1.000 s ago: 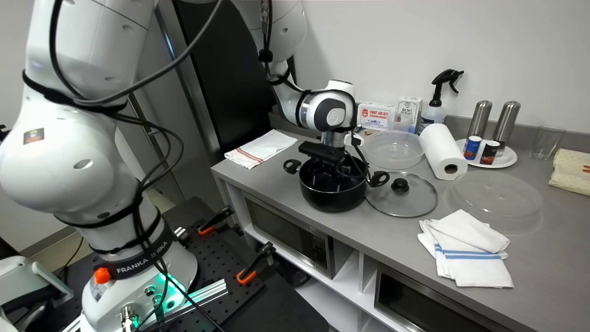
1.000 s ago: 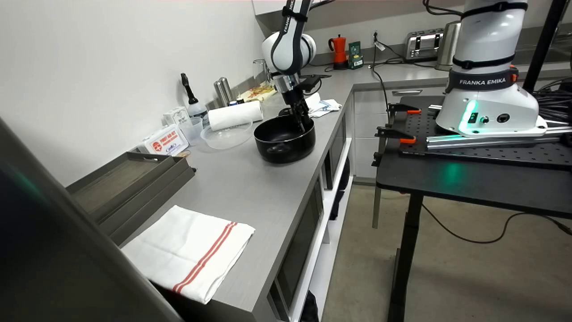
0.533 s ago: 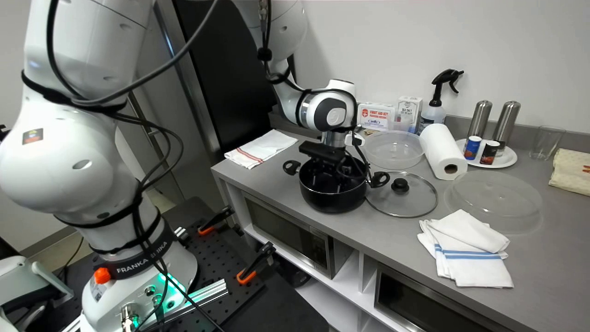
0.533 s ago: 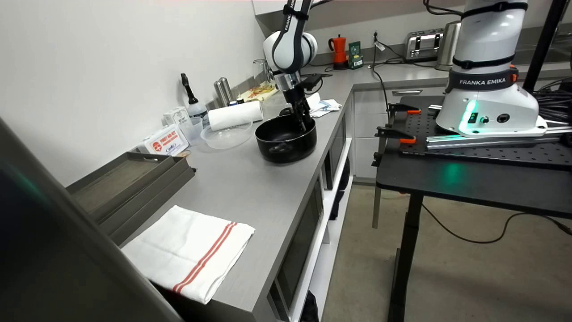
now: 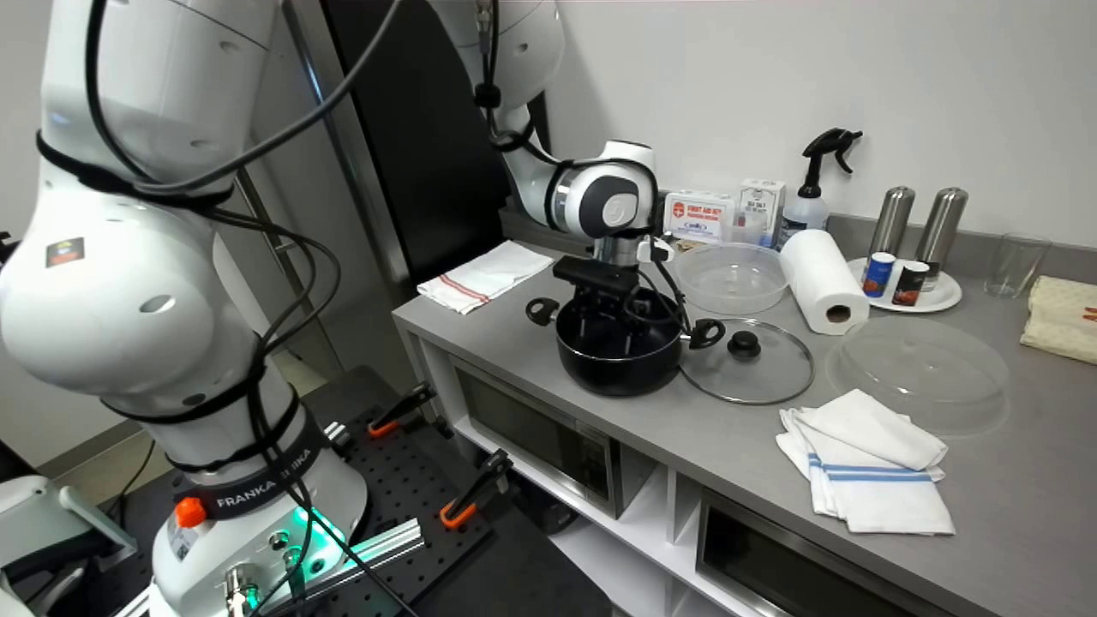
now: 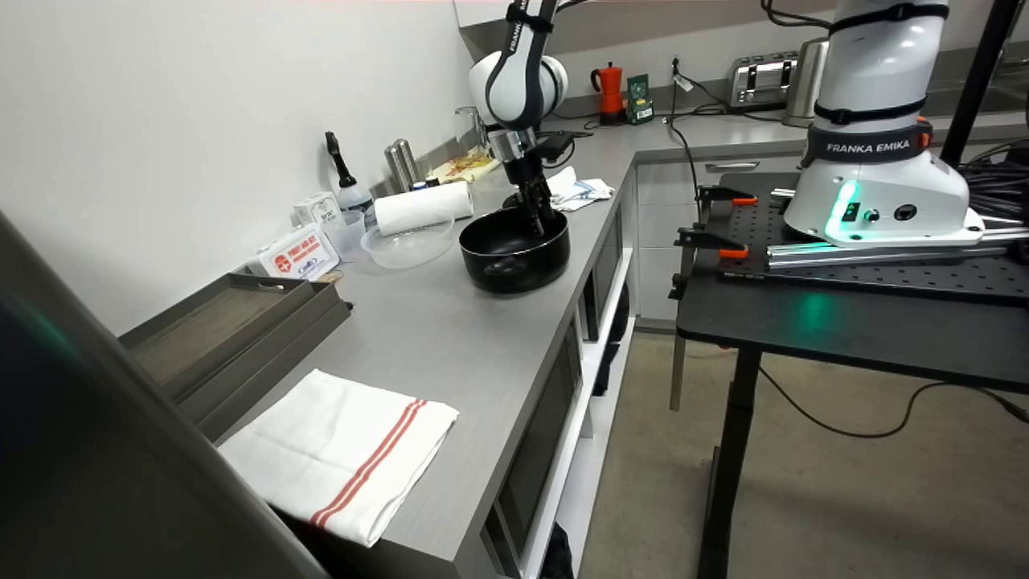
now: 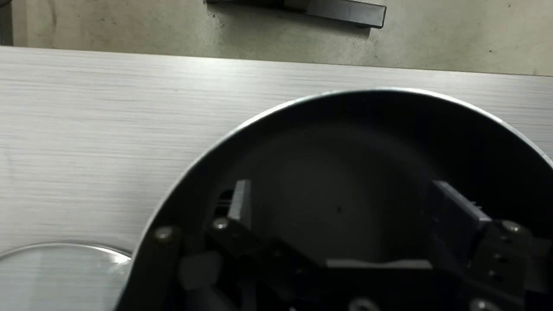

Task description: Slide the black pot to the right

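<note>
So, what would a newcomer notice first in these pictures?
Most likely the big white arm, with its open gripper at the mouth of the black pot. In an exterior view, the eye may then go to the red coffee pot at the back, and the red-striped towel in the foreground.

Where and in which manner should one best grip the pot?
Probably by the rim, from straight above, one jaw inside and one outside: the pot stands upright and uncovered, and its rim looks thin. The whole pot looks too wide for the open gripper.
</note>
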